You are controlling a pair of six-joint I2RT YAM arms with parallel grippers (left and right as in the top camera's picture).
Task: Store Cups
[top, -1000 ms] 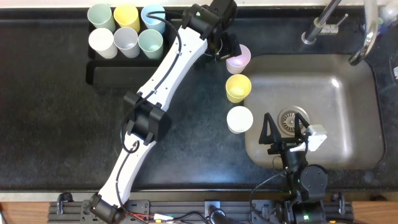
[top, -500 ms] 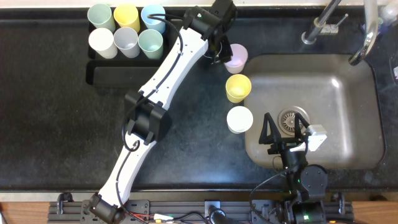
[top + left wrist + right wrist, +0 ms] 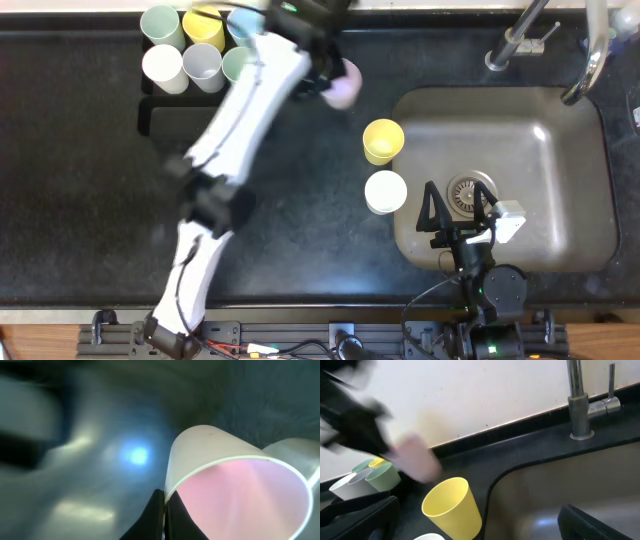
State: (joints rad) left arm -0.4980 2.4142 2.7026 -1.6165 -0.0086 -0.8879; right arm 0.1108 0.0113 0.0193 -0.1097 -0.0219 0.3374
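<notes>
My left gripper [image 3: 325, 75] is shut on the rim of a pink cup [image 3: 343, 84] and holds it above the dark counter, between the cup rack and the sink. The left wrist view looks into the pink cup [image 3: 235, 495], with both fingers [image 3: 160, 520] pinched on its edge. A yellow cup [image 3: 382, 141] and a white cup [image 3: 385, 191] stand at the sink's left edge; the yellow cup [image 3: 452, 505] is upright in the right wrist view. My right gripper [image 3: 458, 215] rests open over the sink basin.
A black rack [image 3: 160, 110] at the back left holds several pastel cups [image 3: 203, 66]. The steel sink [image 3: 540, 130] fills the right side, with a faucet [image 3: 520, 40] behind it. Bare black counter [image 3: 80, 200] spreads to the left.
The left arm has lifted the pink cup off the counter beside the sink and swung it left toward the rack. The right arm has stayed still.
</notes>
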